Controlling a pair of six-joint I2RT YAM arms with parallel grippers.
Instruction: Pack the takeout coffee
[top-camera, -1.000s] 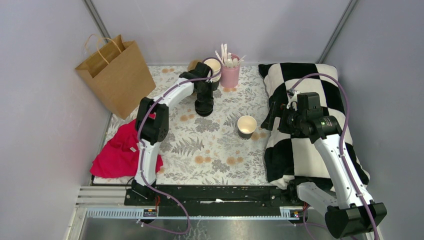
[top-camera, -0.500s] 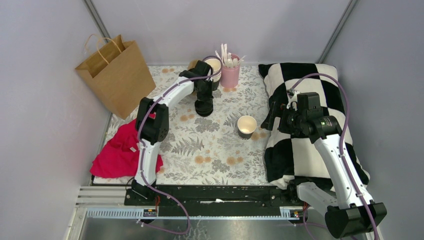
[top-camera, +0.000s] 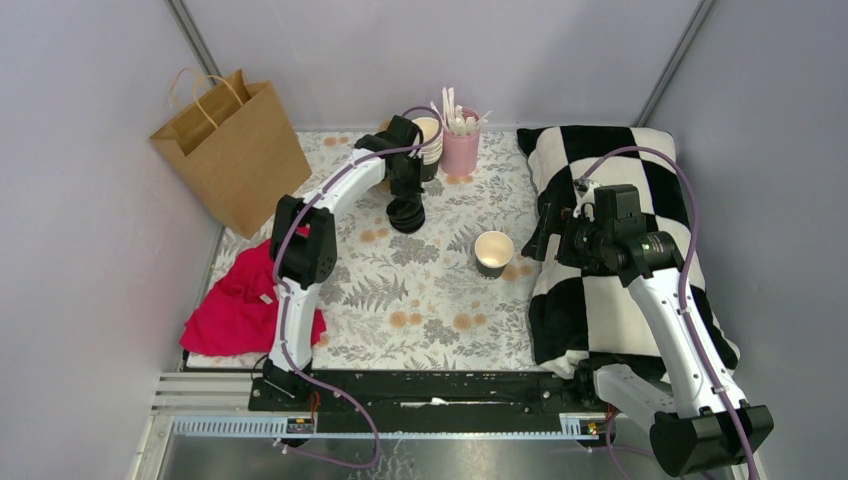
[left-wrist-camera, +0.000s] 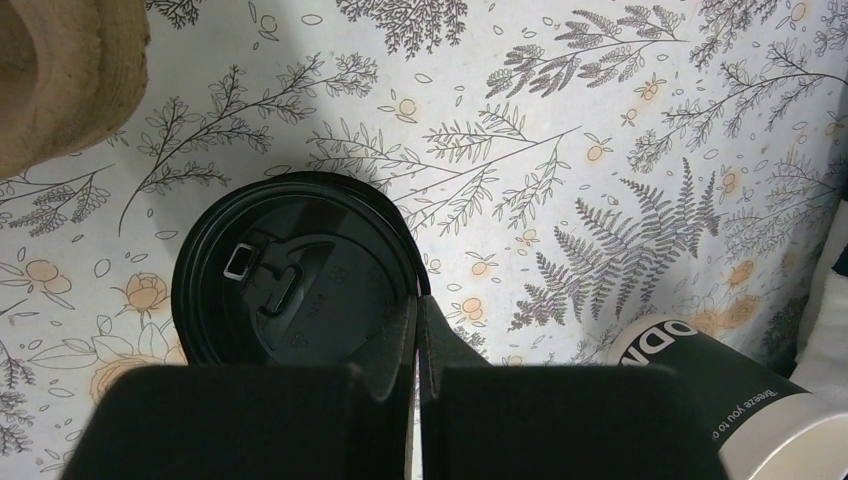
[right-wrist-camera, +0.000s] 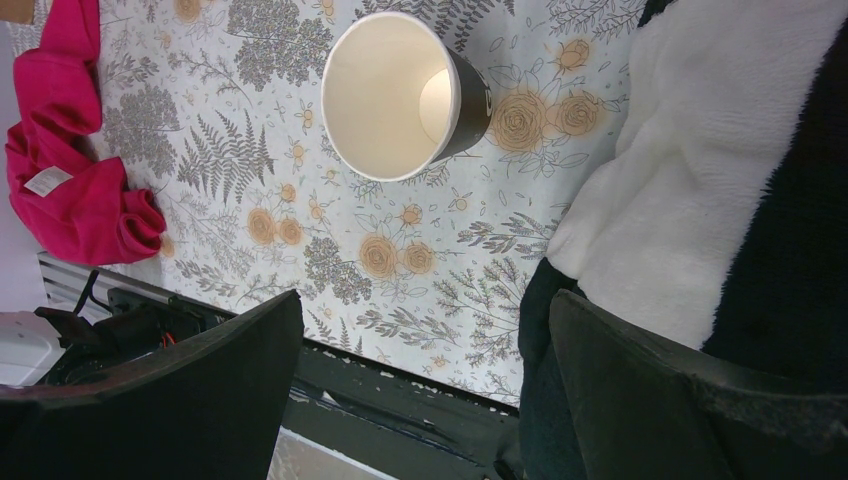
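Take the small black paper cup with the cream-white inside as your marker. It stands upright and lidless on the floral tabletop, right of centre.

Far to the cup's left and further back you have the brown paper bag with handles, standing upright. Nearer the arm bases on that same side, the crumpled red cloth lies at the tabletop's edge.

Closer in, left of the cup and a little behind it, your left gripper hangs over the low stack of black lids. Its wrist camera shows it clenched on the right rim of the round black plastic lid on top (one finger over the lid, the other just outside it).

Behind the cup stands the nested stack of lidless cups, with the pink holder of stir sticks just beside it.

Just right of the cup, your right gripper hovers with its jaws spread wide, holding nothing. It sits at the edge of the black-and-white checked blanket.
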